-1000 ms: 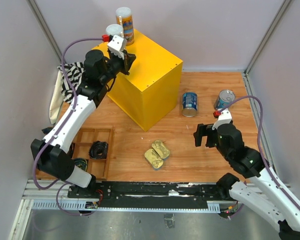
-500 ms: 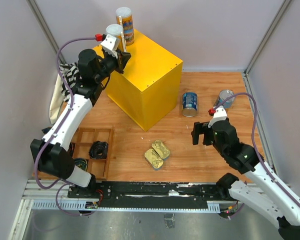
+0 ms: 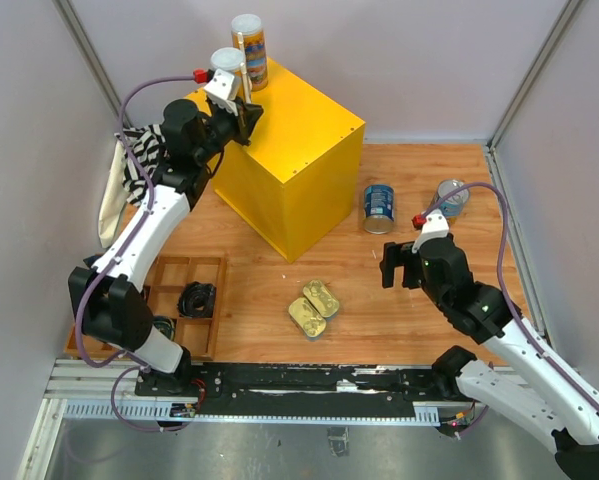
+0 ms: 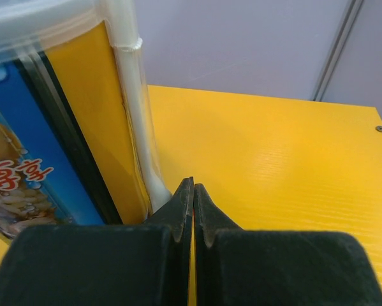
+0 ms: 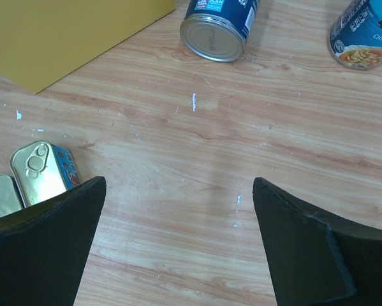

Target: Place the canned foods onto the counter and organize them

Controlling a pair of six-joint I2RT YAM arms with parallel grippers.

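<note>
"What's filling the left side?"

"A tall can, very close up. It has a pale lid at the top, a yellow and blue label with red characters, and a white seam down its side."

"And the left tool?"

"Its two dark fingers are pressed together with no gap. The tips sit just right of the can's foot; I can't tell if they touch it."

"What's underneath?"

"The yellow worktop, with two small screws near its right edge. A grey wall stands behind it."
</note>
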